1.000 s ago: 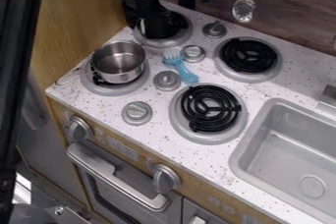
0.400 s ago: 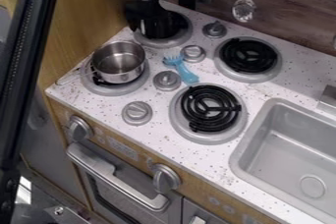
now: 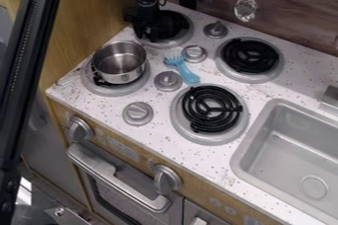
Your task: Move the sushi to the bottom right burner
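A black gripper [image 3: 149, 30] hangs over the rear left burner [image 3: 173, 42]; whether it is open or shut, and where the sushi lies, cannot be told. The arm [image 3: 29, 66] has swung rightward, while the metal pot [image 3: 120, 73] stays put.

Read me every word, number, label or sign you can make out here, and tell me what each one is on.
No text here can be read.
Front panel, between the left knob and the right knob: a patch of pale marks, too small to read.
Front panel, right of the right knob: faint marks, too small to read.
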`<action>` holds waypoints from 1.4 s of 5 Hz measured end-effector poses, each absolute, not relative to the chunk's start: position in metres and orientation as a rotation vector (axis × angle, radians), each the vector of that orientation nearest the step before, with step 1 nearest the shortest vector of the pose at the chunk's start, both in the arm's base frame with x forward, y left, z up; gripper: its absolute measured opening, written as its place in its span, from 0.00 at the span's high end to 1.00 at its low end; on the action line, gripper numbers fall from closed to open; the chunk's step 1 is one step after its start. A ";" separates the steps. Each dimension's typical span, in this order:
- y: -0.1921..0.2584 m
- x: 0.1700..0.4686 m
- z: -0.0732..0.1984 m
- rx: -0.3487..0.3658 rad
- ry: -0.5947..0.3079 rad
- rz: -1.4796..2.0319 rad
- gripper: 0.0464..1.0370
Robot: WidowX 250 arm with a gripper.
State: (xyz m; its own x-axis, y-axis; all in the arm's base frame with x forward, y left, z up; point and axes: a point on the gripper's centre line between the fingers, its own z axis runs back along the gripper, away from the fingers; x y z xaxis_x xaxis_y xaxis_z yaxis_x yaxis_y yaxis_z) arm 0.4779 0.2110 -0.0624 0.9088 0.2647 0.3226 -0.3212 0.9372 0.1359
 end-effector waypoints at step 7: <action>0.166 0.490 -0.025 0.195 -0.326 0.209 0.05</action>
State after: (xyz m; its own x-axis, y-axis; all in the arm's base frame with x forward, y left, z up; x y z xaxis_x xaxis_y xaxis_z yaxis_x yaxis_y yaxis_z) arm 0.4902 0.1660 -0.0248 0.9260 0.1715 0.3364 -0.2341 0.9598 0.1549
